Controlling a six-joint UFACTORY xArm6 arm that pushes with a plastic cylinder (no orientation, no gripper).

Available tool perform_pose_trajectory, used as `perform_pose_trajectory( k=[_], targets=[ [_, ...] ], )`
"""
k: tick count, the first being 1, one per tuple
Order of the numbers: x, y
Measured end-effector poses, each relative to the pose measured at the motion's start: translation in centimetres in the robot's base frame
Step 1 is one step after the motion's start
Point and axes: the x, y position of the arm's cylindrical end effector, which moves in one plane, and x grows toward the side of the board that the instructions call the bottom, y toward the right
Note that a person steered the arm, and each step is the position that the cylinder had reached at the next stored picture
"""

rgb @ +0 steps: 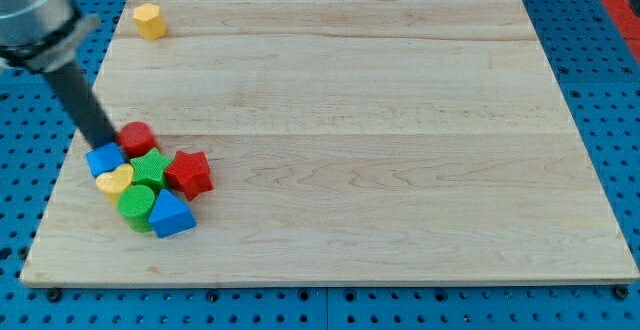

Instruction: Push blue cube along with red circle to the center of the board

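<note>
Landmark for these notes: the blue cube (104, 158), sitting near the board's (400, 120) left edge, a little below mid-height.

The arm carries no gripper, only a dark rod, so there is nothing to open or close. My tip (110, 142) rests at the cube's upper edge, apparently touching it, with the rod slanting away to the view's upper left.

The red circle (137, 136) lies just up and right of the cube, touching or nearly touching it, and right beside the tip.

A tight cluster crowds the cube's lower right:
- yellow heart (116, 181) directly below, touching
- green star (151, 167) to the right
- red star (189, 172) beyond the green star
- green cylinder (136, 205) below the heart
- blue triangular block (171, 214) lowest

A yellow block (149, 19) sits far above the cube, near the board's top-left corner, well apart from everything.

Handling, as judgement: the cube and circle look like small, rigid, light pieces that slide easily on smooth wood. The cube's flat faces should take a push squarely; an off-centre contact would likely spin it. The circle's rounded side will tend to roll off the tip, so it is better pushed via the cube's face behind it. Contact is best on the cube's left face, driving right toward the board's centre. Neighbouring blocks will probably be dragged along.
</note>
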Motion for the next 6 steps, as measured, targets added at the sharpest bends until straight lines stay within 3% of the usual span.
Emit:
perform_pose_trajectory(
  k=[1,2,3,5,6],
  targets=[
    [0.0,0.8],
    [-0.6,-4.5],
    [4.7,-5.9],
    [5.2,1.7],
    [1.8,3.2]
  ],
)
